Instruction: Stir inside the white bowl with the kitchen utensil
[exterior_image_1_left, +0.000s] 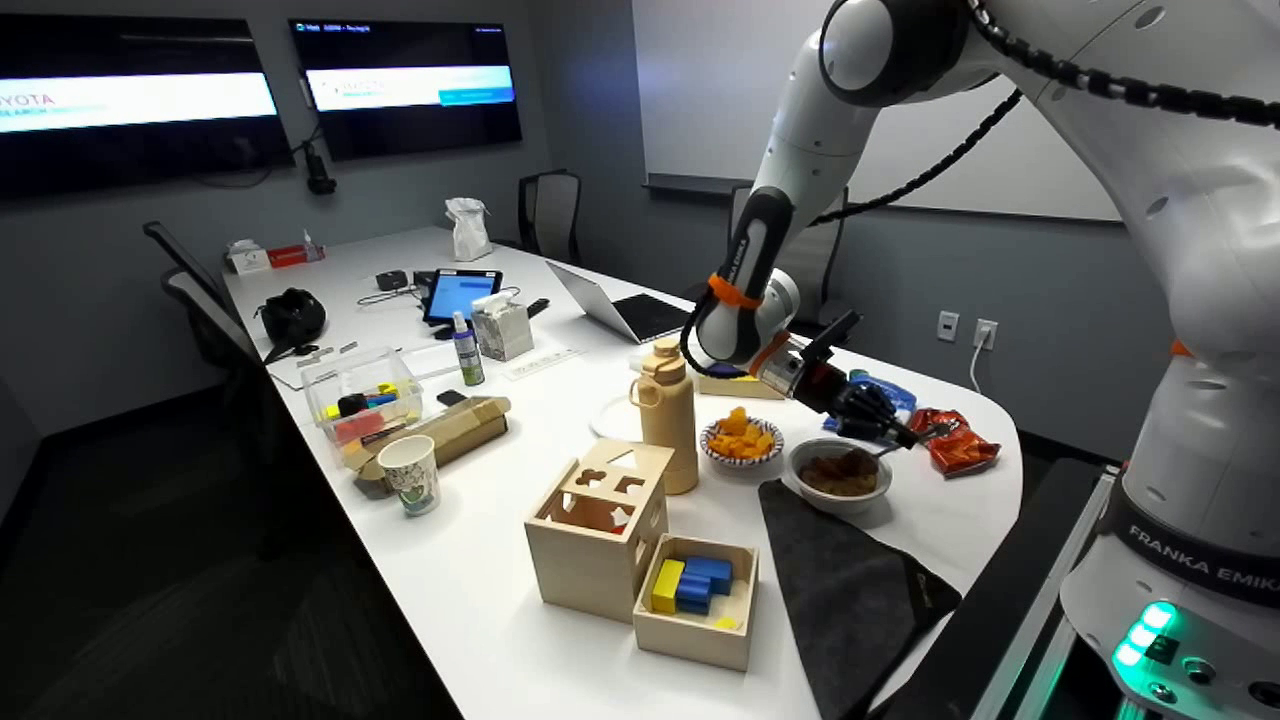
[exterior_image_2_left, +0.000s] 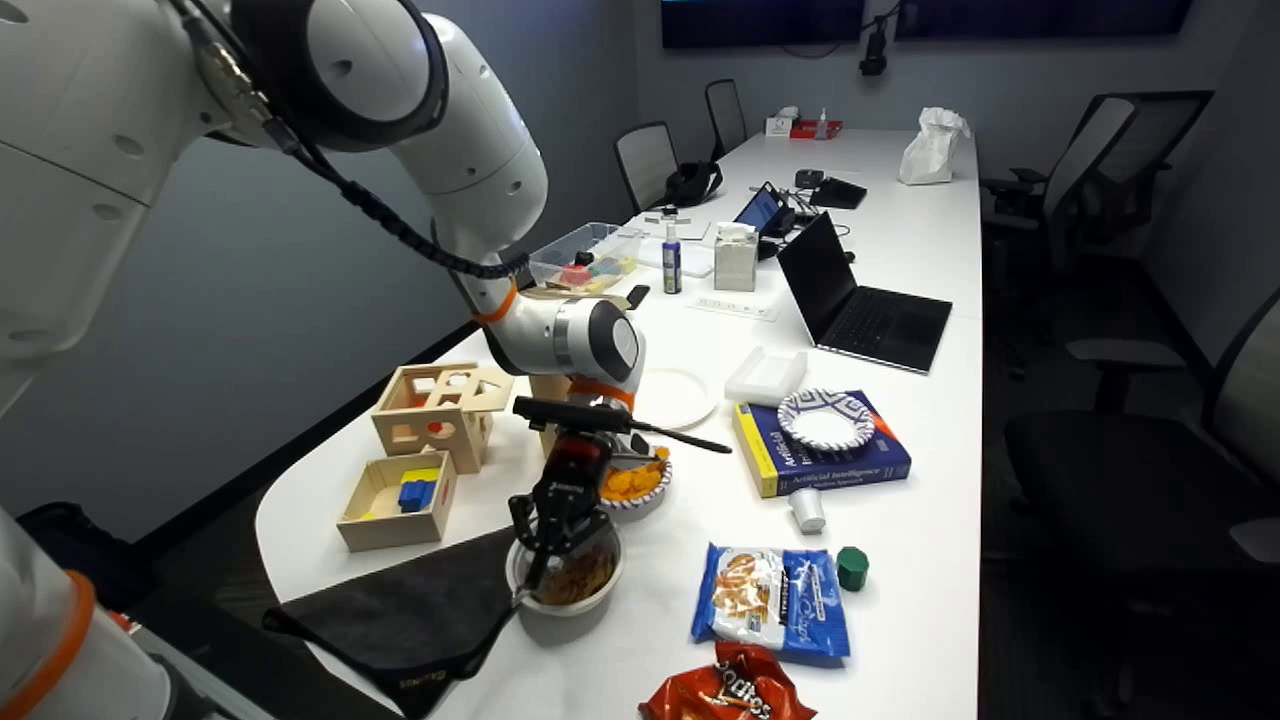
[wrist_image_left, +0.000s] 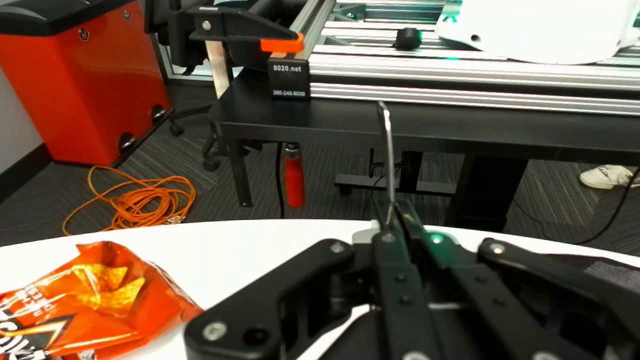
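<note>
The white bowl with orange-brown food pieces stands on the table near the robot's base. It also shows in an exterior view, partly behind my gripper. My gripper is just above the bowl's rim, with its fingers closed on a thin metal kitchen utensil. The utensil slants from the fingertips down into the bowl; its lower end is hard to make out. In the wrist view the handle sticks out beyond the fingertips; the bowl is out of view there.
A patterned bowl of yellow-orange chips stands close beside the bowl. A tan bottle and a wooden shape box are farther off. A black cloth lies by the bowl. A red chip bag and blue bag lie nearby.
</note>
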